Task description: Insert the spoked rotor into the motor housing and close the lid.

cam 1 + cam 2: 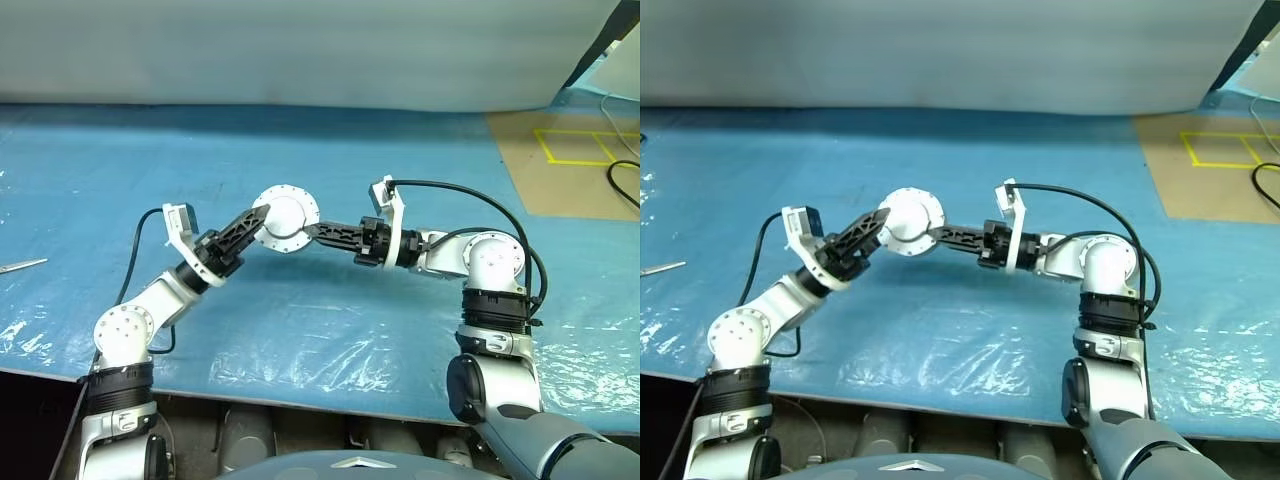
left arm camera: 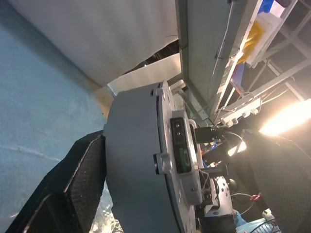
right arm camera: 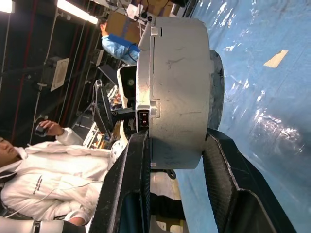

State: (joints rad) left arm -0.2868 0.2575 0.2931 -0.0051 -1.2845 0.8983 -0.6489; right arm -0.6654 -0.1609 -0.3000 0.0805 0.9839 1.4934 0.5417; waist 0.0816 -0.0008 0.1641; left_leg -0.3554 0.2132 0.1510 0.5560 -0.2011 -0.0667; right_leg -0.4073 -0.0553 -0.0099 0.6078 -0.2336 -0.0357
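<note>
Above blue sheet (image 1: 330, 330): right hand (image 1: 312, 231) clamps motor housing (image 1: 284, 220).

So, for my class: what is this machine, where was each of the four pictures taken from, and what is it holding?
It is a humanoid robot with two arms, each ending in a two-fingered pincer. Two pictures look down from its head over a blue plastic sheet; the other two come from cameras on its wrists. The right pincer grips a round metal motor housing with its lid on, held above the sheet. The left pincer stands open around the housing's other side, with one finger by its wall.
</note>
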